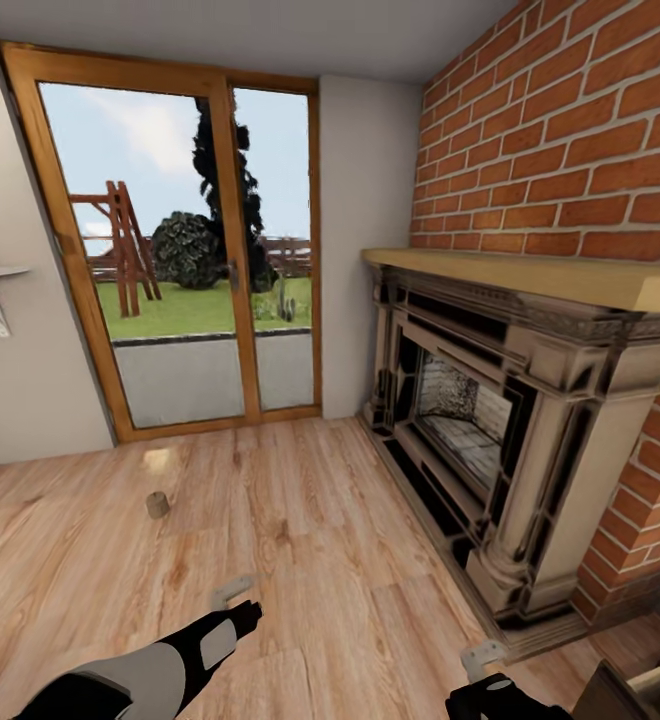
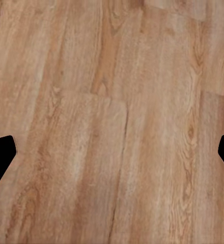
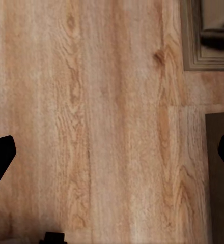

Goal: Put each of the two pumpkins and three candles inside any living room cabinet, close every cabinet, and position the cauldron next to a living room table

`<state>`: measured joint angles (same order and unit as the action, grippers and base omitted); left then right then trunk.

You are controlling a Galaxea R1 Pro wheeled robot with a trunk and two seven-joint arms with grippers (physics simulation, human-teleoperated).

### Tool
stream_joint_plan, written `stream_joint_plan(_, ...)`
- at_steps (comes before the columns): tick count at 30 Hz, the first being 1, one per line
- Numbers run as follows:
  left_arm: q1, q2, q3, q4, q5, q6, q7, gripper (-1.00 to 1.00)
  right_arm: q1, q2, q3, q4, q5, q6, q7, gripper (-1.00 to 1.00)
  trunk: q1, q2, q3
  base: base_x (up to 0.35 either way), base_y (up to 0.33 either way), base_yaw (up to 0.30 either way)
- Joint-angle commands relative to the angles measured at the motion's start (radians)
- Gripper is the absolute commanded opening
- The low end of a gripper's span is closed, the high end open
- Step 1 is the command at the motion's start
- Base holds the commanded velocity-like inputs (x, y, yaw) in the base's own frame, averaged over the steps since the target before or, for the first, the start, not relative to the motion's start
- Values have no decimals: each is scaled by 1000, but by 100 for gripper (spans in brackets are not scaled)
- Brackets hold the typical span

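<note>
While both arms hang low over the plank floor [image 1: 300,560], a lone candle [image 1: 157,505] stands upright near the glass door [image 1: 180,250], well apart from the fireplace [image 1: 510,440]. The left gripper [image 2: 112,157] and right gripper [image 3: 112,160] each have fingers spread wide, holding nothing.

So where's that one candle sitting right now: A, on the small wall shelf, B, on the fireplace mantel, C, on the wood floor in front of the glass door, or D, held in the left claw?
C: in the head view the candle stands alone on the wooden floor, near the glass door and well ahead of the left claw.
</note>
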<state>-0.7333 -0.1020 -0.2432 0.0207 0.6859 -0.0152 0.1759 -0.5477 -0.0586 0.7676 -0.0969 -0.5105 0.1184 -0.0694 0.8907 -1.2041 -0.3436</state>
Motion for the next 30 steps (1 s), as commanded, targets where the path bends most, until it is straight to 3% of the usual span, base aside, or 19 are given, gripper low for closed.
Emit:
stream_joint_plan(1,-1,-1,-8,2,7,-1,2,100,0,-1,9,-4,-8,7,-6,100,0,-1,0,0,0,209)
stream_joint_plan(11,-1,0,-8,2,7,0,2,100,0,-1,9,-4,-8,7,-6,100,0,-1,11,58,0,215)
stream_joint_plan(30,-1,-1,-8,2,7,0,2,100,0,-3,9,-4,-8,7,-6,100,0,-1,26,317,0,243)
